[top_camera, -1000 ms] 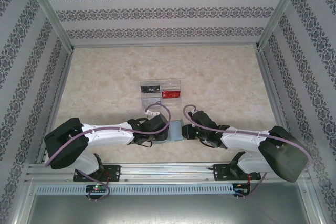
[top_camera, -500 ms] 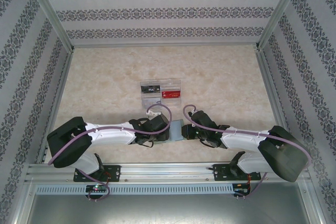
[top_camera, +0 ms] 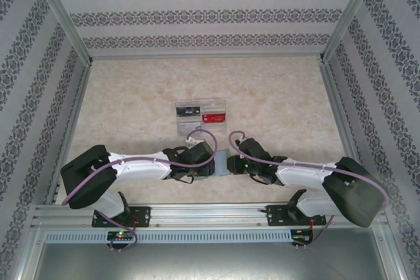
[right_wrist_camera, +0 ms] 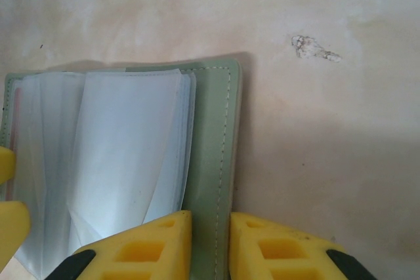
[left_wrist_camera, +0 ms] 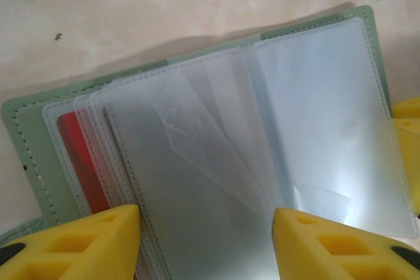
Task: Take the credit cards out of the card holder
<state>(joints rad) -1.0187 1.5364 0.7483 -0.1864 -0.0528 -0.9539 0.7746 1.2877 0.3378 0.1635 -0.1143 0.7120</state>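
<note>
My left gripper hangs with its jaws wide over the near edge of the open holder, gripping nothing; the holder lies flat on the table between the two arms, toward the near side. One red card I can see sits in the holder's leftmost sleeve, just left of that gap, with its long axis running near to far. I judge the left arm the nearer one, needing a small shift left before closing. My right gripper has narrow jaws that look pinched on the holder's right cover, pinning it open.
</note>
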